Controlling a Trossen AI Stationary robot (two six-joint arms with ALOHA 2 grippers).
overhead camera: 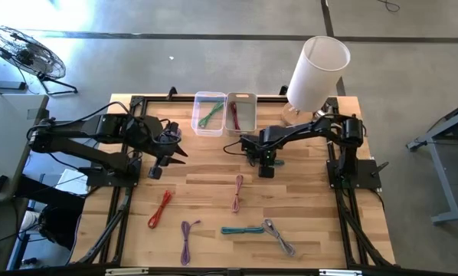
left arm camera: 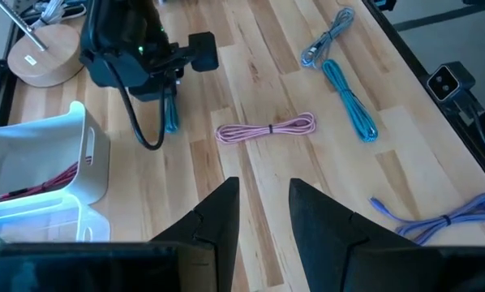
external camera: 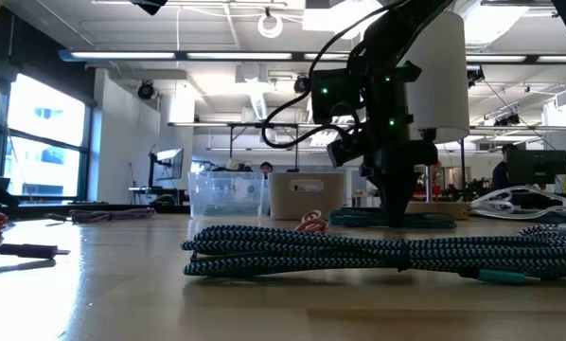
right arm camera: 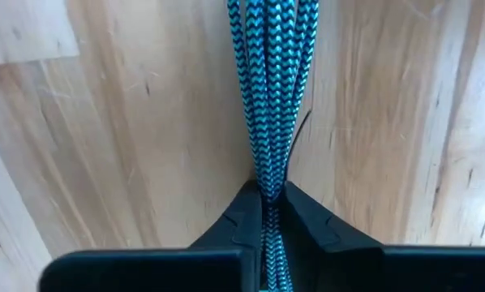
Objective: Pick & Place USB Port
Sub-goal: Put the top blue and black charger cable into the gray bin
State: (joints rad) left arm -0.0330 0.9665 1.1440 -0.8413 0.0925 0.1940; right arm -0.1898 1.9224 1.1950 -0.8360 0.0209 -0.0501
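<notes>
So my right gripper (right arm camera: pixel 263 212) is down on the wooden table (overhead camera: pixel 214 192), near the middle, a bit in front of the two bins. My fingers are pinched tight around a blue-and-black braided cable (right arm camera: pixel 268 89); it runs straight between them and lies on the wood. My left gripper (left arm camera: pixel 263 212) hangs over the table's left side, fingers partly apart, holding nothing. A pink cable (left arm camera: pixel 267 128) and a teal cable (left arm camera: pixel 349 103) lie farther out.

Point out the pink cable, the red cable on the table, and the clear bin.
pink cable (left arm camera: pixel 267 129), left wrist view, middle of the bundle
red cable (overhead camera: pixel 160 208), high view, mid-length
clear bin (overhead camera: pixel 197 113), high view, left wall
</notes>
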